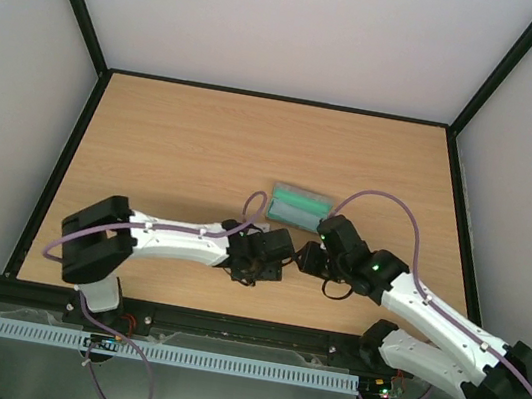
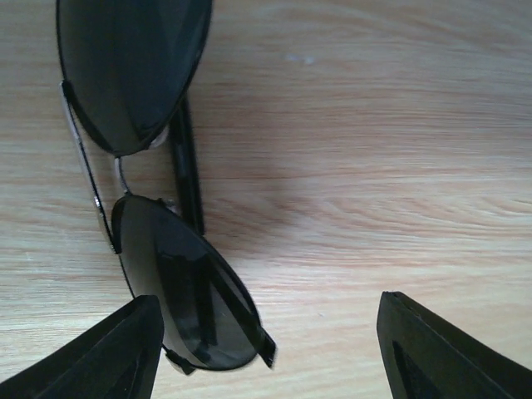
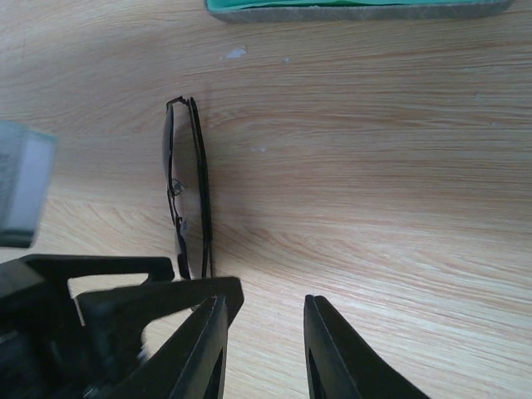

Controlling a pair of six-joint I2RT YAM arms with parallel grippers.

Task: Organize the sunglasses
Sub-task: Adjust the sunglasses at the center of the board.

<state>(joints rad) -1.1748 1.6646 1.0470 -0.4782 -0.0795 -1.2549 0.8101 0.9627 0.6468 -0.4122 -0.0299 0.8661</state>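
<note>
The sunglasses (image 2: 166, 283) have dark, almost black lenses with a grey-green sheen, set in a thin dark wire frame that glints silver at the bridge. The bench (image 1: 183, 146) is pale honey-coloured wood with a fine streaked grain. The case (image 1: 300, 205) is grey outside and bright green inside. The left arm (image 1: 178, 241) and right arm (image 1: 430, 317) are white with black joints and carry purple cables (image 1: 380, 194). The left hand (image 2: 266, 357) and right hand (image 3: 264, 341) are black.
</note>
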